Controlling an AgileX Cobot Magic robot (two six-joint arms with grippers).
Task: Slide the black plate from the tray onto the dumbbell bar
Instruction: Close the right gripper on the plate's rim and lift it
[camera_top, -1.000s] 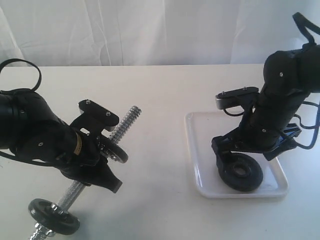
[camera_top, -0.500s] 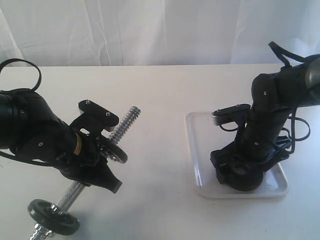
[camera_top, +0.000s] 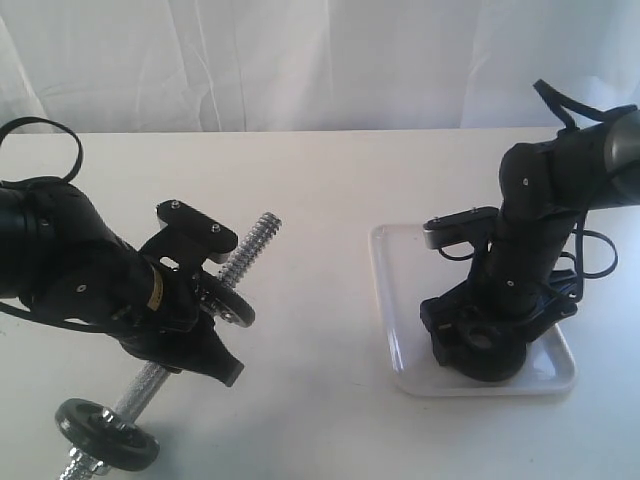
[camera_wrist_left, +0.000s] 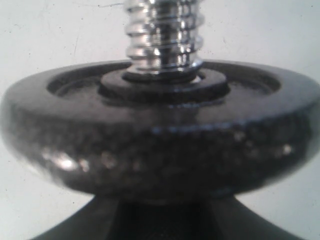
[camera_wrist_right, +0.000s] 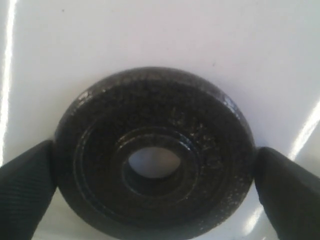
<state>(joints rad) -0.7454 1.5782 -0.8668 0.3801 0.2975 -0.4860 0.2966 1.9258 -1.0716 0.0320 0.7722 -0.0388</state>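
On top of the white table (camera_top: 320, 180), at the right, a shiny white tray (camera_top: 400, 335). At the left, the dumbbell bar (camera_top: 255, 245), tilted up, clamped in the left gripper (camera_top: 203, 325). Flat in the tray, the black plate (camera_wrist_right: 150, 112), right gripper (camera_top: 472, 340) fingers wide apart, one by each side.

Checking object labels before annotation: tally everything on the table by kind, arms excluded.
Black weight discs: 3 (black plate in the tray; mid-bar disc; end disc)
Chrome dumbbell bar: 1
White tray: 1
Total: 5
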